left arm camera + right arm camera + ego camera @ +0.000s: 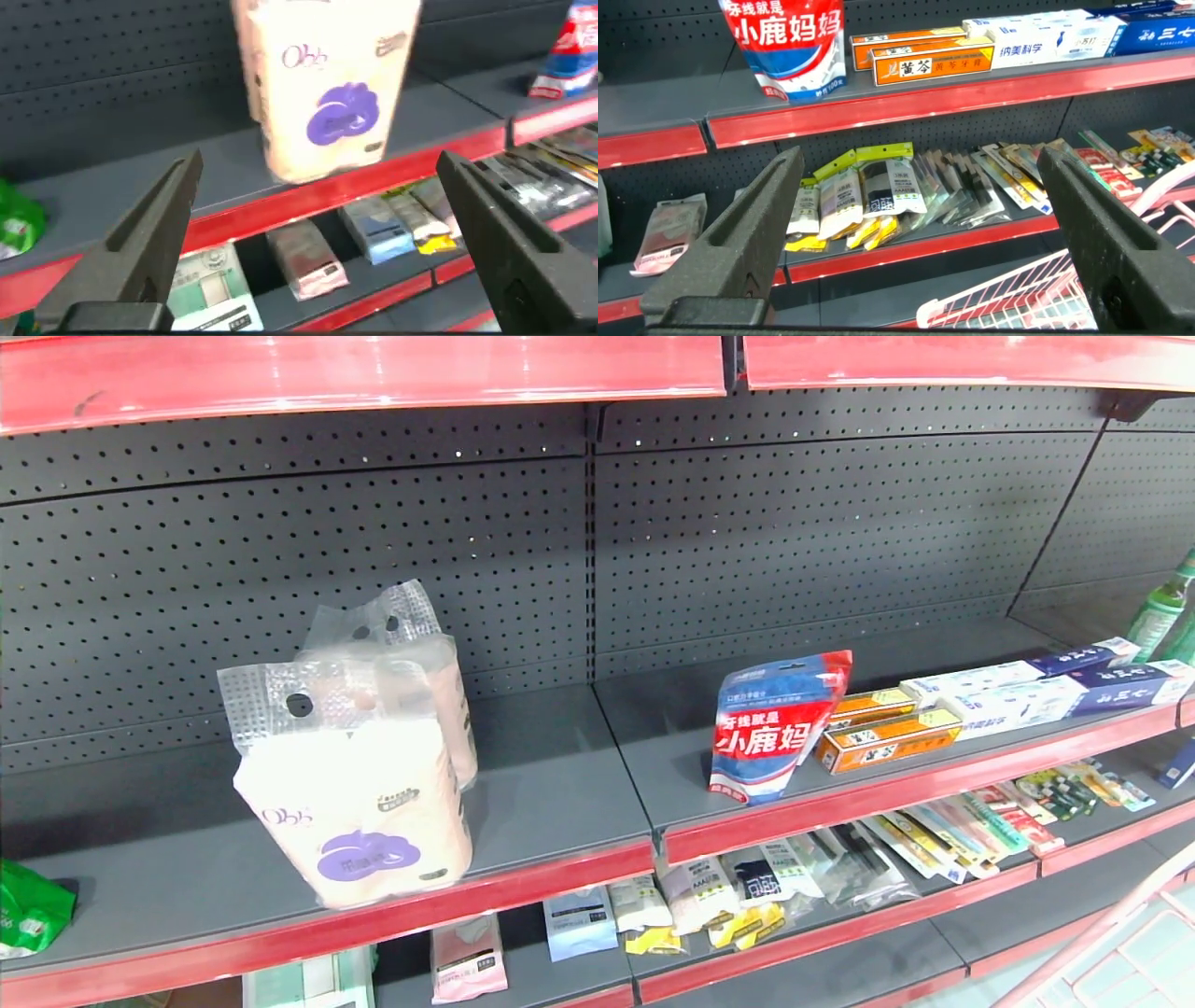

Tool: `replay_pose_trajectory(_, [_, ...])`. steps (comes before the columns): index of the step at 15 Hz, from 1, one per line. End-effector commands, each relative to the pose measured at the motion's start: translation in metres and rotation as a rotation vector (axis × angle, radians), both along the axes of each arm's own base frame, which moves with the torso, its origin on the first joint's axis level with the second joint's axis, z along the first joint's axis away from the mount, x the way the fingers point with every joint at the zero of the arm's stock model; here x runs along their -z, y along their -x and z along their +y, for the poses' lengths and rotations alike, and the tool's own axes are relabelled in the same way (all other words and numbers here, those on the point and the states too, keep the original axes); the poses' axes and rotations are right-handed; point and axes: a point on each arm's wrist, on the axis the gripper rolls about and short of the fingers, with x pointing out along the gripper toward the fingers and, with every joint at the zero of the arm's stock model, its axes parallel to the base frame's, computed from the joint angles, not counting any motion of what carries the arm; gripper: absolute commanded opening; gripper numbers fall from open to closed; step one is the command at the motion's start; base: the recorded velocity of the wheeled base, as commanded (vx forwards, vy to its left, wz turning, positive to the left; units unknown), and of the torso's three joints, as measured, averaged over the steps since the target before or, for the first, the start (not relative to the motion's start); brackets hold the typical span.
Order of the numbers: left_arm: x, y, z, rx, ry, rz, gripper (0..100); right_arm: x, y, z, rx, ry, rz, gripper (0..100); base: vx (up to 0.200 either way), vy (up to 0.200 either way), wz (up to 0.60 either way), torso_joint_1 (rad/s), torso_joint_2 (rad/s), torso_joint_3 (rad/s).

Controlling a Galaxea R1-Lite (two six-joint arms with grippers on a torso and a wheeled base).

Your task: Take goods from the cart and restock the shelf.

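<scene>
Your left claw (318,163) is spread wide and holds nothing. It faces the paper roll pack (359,812), which stands at the front edge of the shelf (560,873), in the left section. Your right claw (920,154) is spread and empty too, near the cart (1018,299). A red and blue pouch (770,728) stands upright by the front edge, just beside the orange boxes (887,739).

We see print but don't transcribe it. Large white characters sit on the red band of the pouch (773,733) at the shelf's (569,803) front edge. Thin lettering stands over a purple emblem on the tissue pack (359,821). There are dark characters on the orange boxes (887,739) and blue ones on the white boxes (1013,700).
</scene>
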Motion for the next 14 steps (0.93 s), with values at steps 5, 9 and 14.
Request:
replay_pose_trajectory(5, [0.0, -0.001, 0.007, -0.416, 0.007, 0.012, 100, 0.0, 0.0, 0.0, -0.001, 0.0, 0.001, 100, 0.0, 0.0, 0.0, 0.0, 0.0, 0.0])
replay_pose_trajectory(9, [-0.003, -0.011, 0.01, -0.274, 0.02, 0.135, 100, 0.0, 0.0, 0.0, -0.001, 0.0, 0.001, 100, 0.0, 0.0, 0.0, 0.0, 0.0, 0.0])
replay_pose_trajectory(14, [-0.001, -0.003, 0.014, 0.077, -0.014, 0.064, 100, 0.0, 0.0, 0.0, -0.001, 0.0, 0.001, 100, 0.0, 0.0, 0.0, 0.0, 0.0, 0.0])
